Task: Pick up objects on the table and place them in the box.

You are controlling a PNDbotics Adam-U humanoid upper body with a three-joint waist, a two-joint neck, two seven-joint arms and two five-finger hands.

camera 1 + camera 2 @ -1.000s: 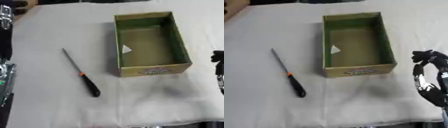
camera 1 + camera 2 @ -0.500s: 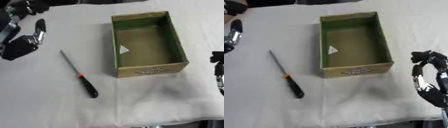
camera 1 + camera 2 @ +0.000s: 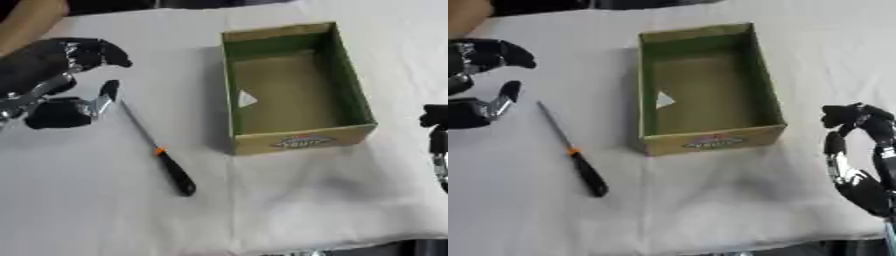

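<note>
1. The box (image 3: 297, 85) stands open on the white table (image 3: 332, 200), right of centre, with its long side running away from the robot. A wide bare stretch of cloth lies in front of it, and a narrower strip lies between it and the table's far edge.
2. The screwdriver (image 3: 156, 148) lies flat on the table left of the box and apart from it. Its black handle points toward the robot and its thin shaft runs up and to the left. An orange band marks where the shaft meets the handle.
3. The left hand (image 3: 61, 82) hangs over the table's left side, above and beside the shaft's tip. Its fingers are curved and spread from the thumb, closed on nothing. The thumb is well above the tip, not touching it.
4. The right hand (image 3: 859, 150) hangs above the table near the right edge, well clear of the box, with its fingers curled and holding nothing.
5. In the left eye view the right hand is cut off by the frame; in the right eye view the left hand is cut off at the left edge.
6. A small white scrap (image 3: 248, 99) lies inside the box on its floor; what it is I cannot make out.
7. Compared with half a second ago, the left hand has come lower and nearer the screwdriver. The screwdriver, box and right hand are as they were.
</note>
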